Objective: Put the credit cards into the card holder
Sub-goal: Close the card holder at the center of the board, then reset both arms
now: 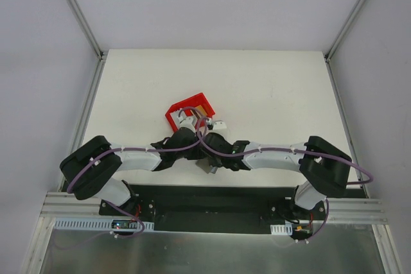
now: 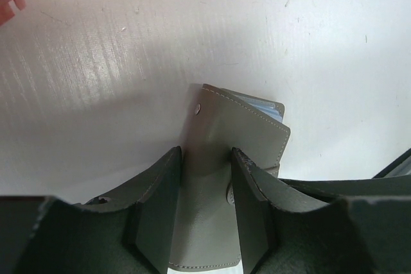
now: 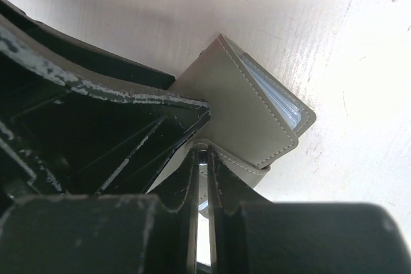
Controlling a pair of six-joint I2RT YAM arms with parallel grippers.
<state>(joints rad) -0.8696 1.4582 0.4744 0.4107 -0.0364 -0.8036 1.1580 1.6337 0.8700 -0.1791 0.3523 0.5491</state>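
Grips grey stitched card holder (image 2: 241, 129) across flap with left gripper (image 2: 205, 153), jaws half-closed; pinches holder's strap in right gripper (image 3: 201, 153), jaws nearly closed; near red bin (image 1: 174, 117) on white table (image 1: 270, 94).

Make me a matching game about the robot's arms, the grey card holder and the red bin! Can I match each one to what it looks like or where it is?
Things:
1. card holder
2. red bin
3. left gripper
4. right gripper

Clues:
A. fingers almost together, pinching a thin part of the holder
B. grey with stitched edges, clear pockets peeking out
C. open-topped, sitting beyond both grippers
D. fingers set wider, one on each side of the grey cover

Pairs: 1-B, 2-C, 3-D, 4-A
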